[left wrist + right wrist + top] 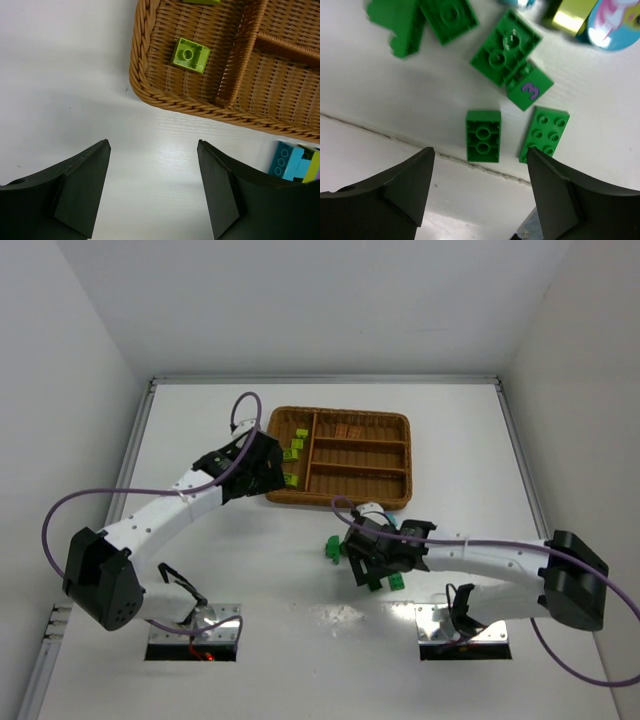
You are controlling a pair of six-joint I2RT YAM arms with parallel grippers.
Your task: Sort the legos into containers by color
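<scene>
The wicker tray (pixel 338 411) lies at the back of the table. Four lime bricks (pixel 293 453) lie in its wide left section, orange-brown ones (pixel 347 429) in a narrow one. My left gripper (pixel 268 480) hovers open and empty at the tray's near-left corner (pixel 150 90); one lime brick (pixel 190 55) shows inside the tray. My right gripper (pixel 362 570) is open and empty above a cluster of dark green bricks (pixel 332 548). An upside-down green brick (pixel 483 136) lies just beyond the fingers, a studded one (pixel 545 134) beside it, a cube marked 3 (pixel 529 90) farther on.
A cyan brick (pixel 287 160) and a lime piece lie on the table in front of the tray. More green bricks (pixel 506 47) lie beyond. A lime-yellow brick (pixel 570 15) and a cyan piece with pink print (pixel 615 25) sit at the far right. A table seam (pixel 395 137) runs under the right gripper.
</scene>
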